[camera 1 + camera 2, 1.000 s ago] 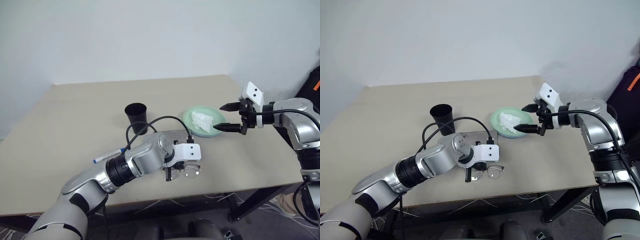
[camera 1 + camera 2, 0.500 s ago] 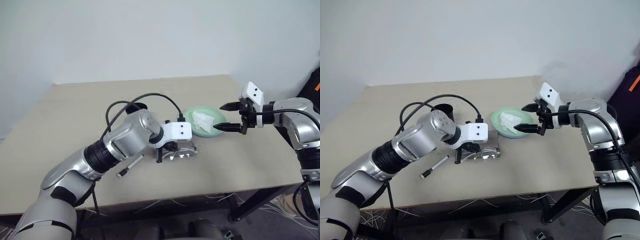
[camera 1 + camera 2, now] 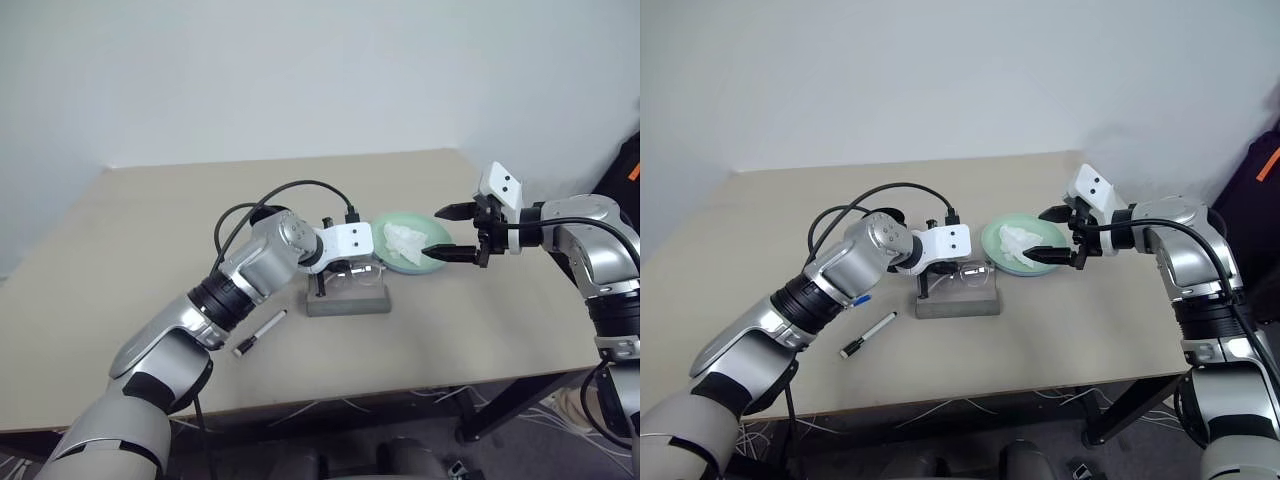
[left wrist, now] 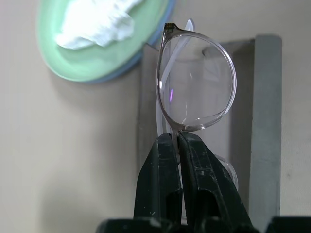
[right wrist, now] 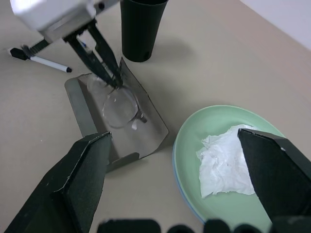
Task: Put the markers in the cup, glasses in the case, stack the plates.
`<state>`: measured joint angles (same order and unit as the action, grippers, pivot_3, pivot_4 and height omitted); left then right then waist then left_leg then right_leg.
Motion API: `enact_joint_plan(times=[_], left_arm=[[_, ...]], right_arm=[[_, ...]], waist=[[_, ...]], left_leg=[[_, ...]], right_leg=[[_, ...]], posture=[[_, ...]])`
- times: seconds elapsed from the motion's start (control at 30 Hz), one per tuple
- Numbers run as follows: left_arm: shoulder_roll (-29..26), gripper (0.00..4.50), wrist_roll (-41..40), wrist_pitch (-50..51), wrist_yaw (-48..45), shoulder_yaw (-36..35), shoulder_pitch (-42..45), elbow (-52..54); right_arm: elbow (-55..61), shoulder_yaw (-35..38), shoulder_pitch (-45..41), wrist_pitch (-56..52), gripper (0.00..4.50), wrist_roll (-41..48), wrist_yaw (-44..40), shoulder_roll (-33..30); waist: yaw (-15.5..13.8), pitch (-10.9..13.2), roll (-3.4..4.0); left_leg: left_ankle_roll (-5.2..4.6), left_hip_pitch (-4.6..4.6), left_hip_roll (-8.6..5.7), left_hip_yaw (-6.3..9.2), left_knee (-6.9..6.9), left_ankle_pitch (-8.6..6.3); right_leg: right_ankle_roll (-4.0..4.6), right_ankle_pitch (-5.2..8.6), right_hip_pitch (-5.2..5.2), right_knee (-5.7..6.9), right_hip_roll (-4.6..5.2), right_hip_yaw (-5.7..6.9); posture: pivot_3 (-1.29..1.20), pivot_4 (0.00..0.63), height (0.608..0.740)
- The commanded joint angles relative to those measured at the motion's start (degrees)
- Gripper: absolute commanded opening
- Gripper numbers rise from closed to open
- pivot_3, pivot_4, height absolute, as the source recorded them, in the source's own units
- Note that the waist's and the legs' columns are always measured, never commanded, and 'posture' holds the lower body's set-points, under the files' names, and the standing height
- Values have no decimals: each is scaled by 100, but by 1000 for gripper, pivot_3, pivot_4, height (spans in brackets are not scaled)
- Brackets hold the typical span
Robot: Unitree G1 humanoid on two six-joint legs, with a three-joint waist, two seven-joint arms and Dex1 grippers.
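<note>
Tan table (image 3: pixel 120 250) against a plain pale wall, matte top. Gray case (image 3: pixel 347 296) lies open mid-table, beside the stacked plates (image 3: pixel 432 236), green over blue, with a crumpled tissue (image 3: pixel 404 241) on top. Left gripper (image 4: pixel 175 141) is pinched on the glasses (image 4: pixel 194 87) at the bridge, holding them just over the case. Likely light, thin, brittle and slick: bridge is the sane grip point. Right gripper (image 3: pixel 452 232) hangs wide apart, empty, over the plates. Black-capped marker (image 3: pixel 259 333) lies loose on the table.
</note>
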<state>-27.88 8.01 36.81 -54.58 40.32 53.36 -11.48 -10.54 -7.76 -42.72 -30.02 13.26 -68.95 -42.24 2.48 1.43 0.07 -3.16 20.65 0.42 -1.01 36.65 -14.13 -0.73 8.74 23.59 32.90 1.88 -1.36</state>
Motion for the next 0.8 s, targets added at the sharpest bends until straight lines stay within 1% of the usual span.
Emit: enact_joint_plan(times=[0.03,0.23,0.53,0.8], left_arm=[[150,36,200,-290,163,-154,-53,-25],[351,36,486,-321,272,-92,-298,-130],[407,36,702,-230,149,-123,-495,-50],[240,36,672,-73,-475,-3,-654,462]], right_arm=[[109,133,-186,70,4500,41,22,-33],[187,157,-162,19,4500,82,37,-30],[250,167,-143,-41,4500,106,43,-32],[194,143,-186,-18,4500,79,43,-12]], waist=[[0,0,0],[-1,-1,1],[0,-1,1],[0,-1,1]], left_leg=[[0,-1,0,0,0,0],[0,-1,-2,-1,3,0],[0,-2,-1,0,2,0],[0,-1,0,0,2,0]], right_leg=[[0,0,0,0,0,-1],[0,0,-1,1,0,-6],[0,0,-1,2,-2,-6],[0,0,0,2,-2,-7]], posture=[[0,0,731],[0,0,731],[0,0,731],[0,0,731]])
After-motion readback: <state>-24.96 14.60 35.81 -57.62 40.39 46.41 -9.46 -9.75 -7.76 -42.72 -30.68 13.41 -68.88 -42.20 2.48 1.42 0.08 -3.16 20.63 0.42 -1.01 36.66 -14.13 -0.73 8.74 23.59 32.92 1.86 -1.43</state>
